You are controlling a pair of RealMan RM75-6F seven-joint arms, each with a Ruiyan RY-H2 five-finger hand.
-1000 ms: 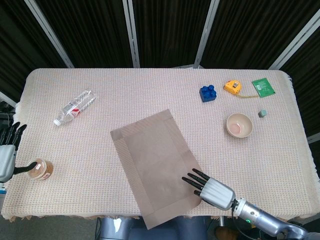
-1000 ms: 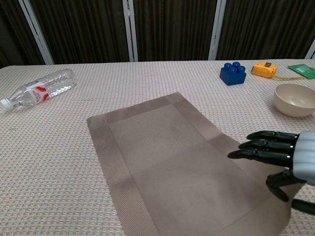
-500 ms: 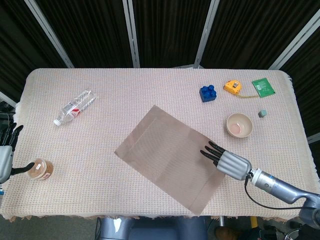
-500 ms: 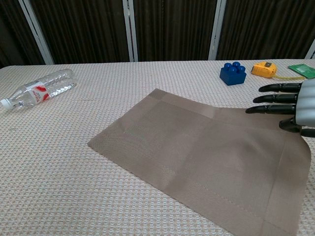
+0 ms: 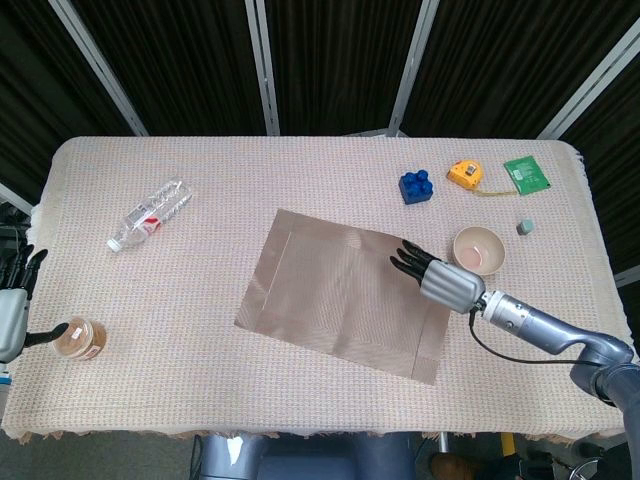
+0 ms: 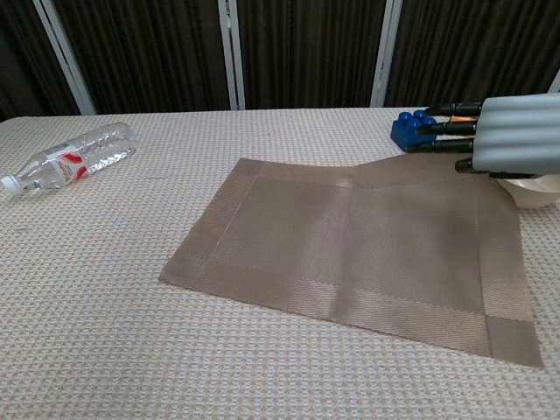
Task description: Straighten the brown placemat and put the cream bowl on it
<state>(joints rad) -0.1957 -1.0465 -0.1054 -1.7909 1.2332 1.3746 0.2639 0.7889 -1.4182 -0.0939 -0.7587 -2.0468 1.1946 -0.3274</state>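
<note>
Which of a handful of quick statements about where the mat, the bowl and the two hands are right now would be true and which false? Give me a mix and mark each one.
1. The cream bowl sits on the brown placemat. False: it stands on the tablecloth just off the mat's right edge.
2. The right hand is at the placemat's far right corner. True.
3. The left hand is holding the plastic bottle. False: it is at the table's left edge beside a small jar, well away from the bottle.
4. The blue block lies beyond the placemat, not on it. True.
5. The placemat lies square with the table edges. False: it is somewhat skewed.
</note>
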